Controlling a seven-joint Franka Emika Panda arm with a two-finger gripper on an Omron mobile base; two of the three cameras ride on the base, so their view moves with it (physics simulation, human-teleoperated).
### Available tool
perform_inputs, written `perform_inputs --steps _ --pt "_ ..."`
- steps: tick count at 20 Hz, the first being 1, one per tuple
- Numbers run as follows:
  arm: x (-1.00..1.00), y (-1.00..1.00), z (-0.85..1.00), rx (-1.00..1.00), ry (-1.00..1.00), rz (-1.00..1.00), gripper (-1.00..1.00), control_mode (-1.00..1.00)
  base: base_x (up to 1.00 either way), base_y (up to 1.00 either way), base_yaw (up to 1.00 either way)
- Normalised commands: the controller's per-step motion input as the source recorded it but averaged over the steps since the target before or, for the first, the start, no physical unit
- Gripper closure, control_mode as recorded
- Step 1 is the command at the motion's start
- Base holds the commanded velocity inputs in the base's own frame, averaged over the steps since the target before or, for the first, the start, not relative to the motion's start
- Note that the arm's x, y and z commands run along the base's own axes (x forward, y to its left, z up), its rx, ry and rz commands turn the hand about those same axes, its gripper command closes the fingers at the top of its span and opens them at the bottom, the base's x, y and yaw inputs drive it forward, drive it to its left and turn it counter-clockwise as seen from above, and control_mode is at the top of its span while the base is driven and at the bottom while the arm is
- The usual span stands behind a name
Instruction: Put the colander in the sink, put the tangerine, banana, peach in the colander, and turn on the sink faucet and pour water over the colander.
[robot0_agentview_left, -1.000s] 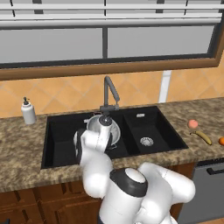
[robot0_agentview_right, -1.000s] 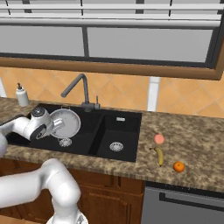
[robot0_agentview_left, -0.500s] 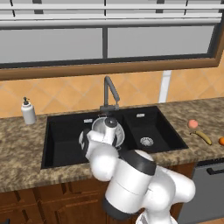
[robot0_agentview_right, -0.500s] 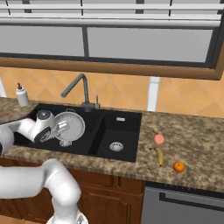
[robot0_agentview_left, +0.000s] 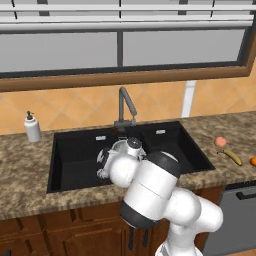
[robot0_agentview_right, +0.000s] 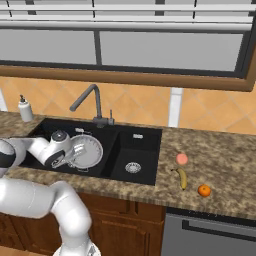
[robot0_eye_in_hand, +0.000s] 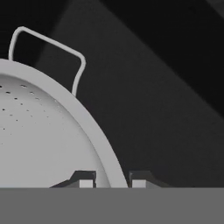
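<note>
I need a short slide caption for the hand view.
Gripper shut on the rim of the round white perforated colander over the black sink.

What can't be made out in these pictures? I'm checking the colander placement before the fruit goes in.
- Left base view: the robot's arm covers most of the colander and the left basin's floor of the sink.
- Hand view: the colander is cut off by the left and bottom edges; the pincer grips its rim, so whether it rests on the basin floor is unclear.
- Right base view: the faucet lever is too small to read.
</note>
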Motion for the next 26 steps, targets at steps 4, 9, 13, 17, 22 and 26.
perform_inputs --steps 4,9,13,17,22,26 --pt "0.0 -0.25 -0.28 0.0 0.01 0.0 1.0 -1.0 0.0 0.0 0.0" --pt "0.0 -0.08 -0.38 0.0 0.14 0.02 1.0 -1.0 0.0 0.0 0.0" --pt "0.0 -0.04 -0.55 0.0 0.16 0.03 1.0 -1.0 0.0 0.0 0.0" --pt "0.0 -0.02 -0.52 0.0 0.03 0.02 1.0 -1.0 0.0 0.0 0.0" --pt "0.0 0.0 -0.48 0.0 -0.02 0.04 1.0 -1.0 0.0 0.0 0.0" --pt "0.0 -0.08 -0.49 0.0 -0.07 0.04 1.0 -1.0 0.0 0.0 0.0"
